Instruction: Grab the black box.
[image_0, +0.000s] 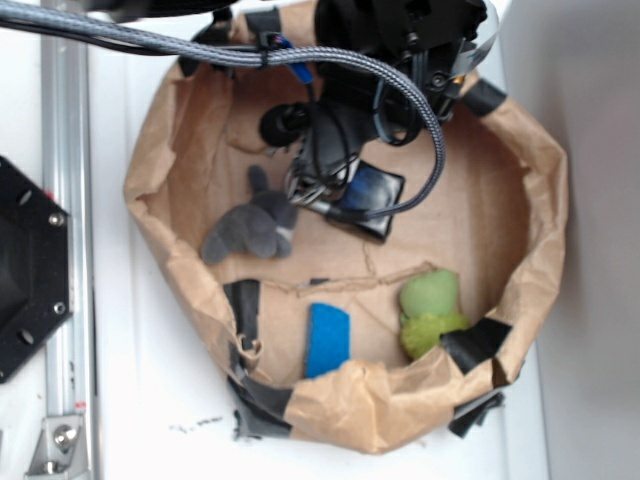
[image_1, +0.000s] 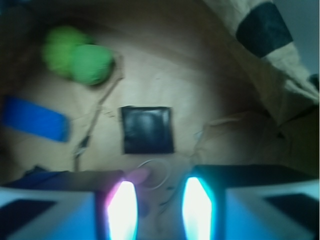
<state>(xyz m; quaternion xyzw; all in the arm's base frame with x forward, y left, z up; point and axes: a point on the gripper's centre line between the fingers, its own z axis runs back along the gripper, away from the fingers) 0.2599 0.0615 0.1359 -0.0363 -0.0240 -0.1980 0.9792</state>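
The black box (image_1: 148, 129) lies flat on the brown paper floor, a small glossy dark rectangle with a pale sheen. In the exterior view the black box (image_0: 373, 196) sits partly under the arm. My gripper (image_1: 160, 200) hangs above the paper just short of the box, its two glowing fingers (image_1: 121, 210) apart with a small pinkish thing and a thin loop showing between and just ahead of them. From outside, the gripper (image_0: 318, 190) shows at the box's left edge, its jaws mostly masked by the arm and cables.
A crumpled paper wall (image_0: 345, 400) patched with black tape (image_0: 475, 343) rings the area. Inside lie a green plush (image_0: 430, 312), a blue sponge (image_0: 327, 338) and a grey plush (image_0: 252, 225). A thick braided cable (image_0: 330, 62) crosses overhead.
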